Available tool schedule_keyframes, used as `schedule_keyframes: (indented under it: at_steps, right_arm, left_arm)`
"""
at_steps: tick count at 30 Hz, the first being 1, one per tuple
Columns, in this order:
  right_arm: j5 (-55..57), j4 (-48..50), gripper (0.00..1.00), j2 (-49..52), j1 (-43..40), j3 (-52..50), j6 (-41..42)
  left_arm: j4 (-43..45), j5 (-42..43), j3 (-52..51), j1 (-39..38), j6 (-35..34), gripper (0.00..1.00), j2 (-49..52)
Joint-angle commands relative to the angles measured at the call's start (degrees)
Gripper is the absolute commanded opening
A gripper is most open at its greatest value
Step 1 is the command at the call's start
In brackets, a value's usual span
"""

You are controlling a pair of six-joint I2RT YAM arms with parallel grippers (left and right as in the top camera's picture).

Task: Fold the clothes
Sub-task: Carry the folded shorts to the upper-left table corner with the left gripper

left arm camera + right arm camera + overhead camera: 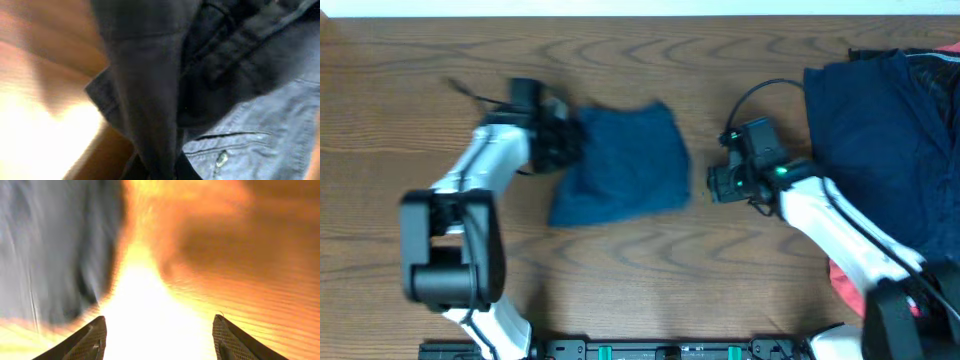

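Blue piece: A navy piece (pixel 620 165) lay in the middle of the table (pixel 650 290). It looked folded over into a small, fat shape.

Left gripper: The left gripper (pixel 568 140) was right at the left edge of the navy piece, touching it. It was pinching the cloth.

Right gripper: The right gripper (pixel 159 330) was spread wide with nothing in it. It hung over bare wood, just beside the right edge of the navy piece but not touching.

Step, my guess: The navy piece was being moved.

How to do it well: I think the edges should line up first. The cloth should be laid down flat and slowly so it does not bunch. The empty gripper could press the far side so nothing slides.

More clothes: A pile of clothes (pixel 880 130), mostly navy, sat at the right end. A red piece (pixel 842 283) peeked out near the right arm, and a striped piece (pixel 935 60) was at the top corner.

Hard to see: The left wrist view was mostly dark cloth up close. The right wrist view was blurry with a big bright glare. The pile ran off the edge of the overhead view, so I could not count the clothes.
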Motion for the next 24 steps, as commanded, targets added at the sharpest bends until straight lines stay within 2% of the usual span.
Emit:
schedule_keyframes:
  at_steps: [1,10,14,19,20,21,23,24]
  right_arm:
    - [0.3,-1.4,0.66,-4.9,-2.2,1.1,-2.1]
    - [0.3,-6.7,0.66,-7.8,-3.5,1.1,-2.1]
    - [0.3,-7.0,0.66,-7.8,-3.5,1.1,-2.0]
    - [0.3,-6.9,0.65,-7.8,-3.5,1.1,-2.0]
    - [0.3,-6.9,0.65,-7.8,-3.5,1.1,-2.0]
    - [0.3,-6.9,0.65,-7.8,-3.5,1.1,-2.0]
    - [0.3,-7.0,0.66,-7.8,-3.5,1.1,-2.0]
    - [0.3,-7.0,0.66,-7.8,-3.5,1.1,-2.0]
  left_arm:
    - [3.2,-3.9,1.5,8.5,-5.2,0.06,-3.4]
    - [11.4,-4.3,1.5,27.6,-5.7,0.06,-3.5]
    - [11.6,-8.0,1.5,32.0,-5.7,0.06,-3.5]
    - [11.4,-8.0,1.4,33.9,-5.7,0.07,-3.5]
    - [11.3,-8.0,1.4,33.9,-5.7,0.12,-3.5]
    - [11.2,-8.0,1.4,33.9,-5.8,0.33,-3.5]
    - [11.2,-7.8,1.4,33.9,-5.8,1.00,-3.5]
    - [11.2,-7.8,1.4,33.9,-5.8,0.98,-3.5]
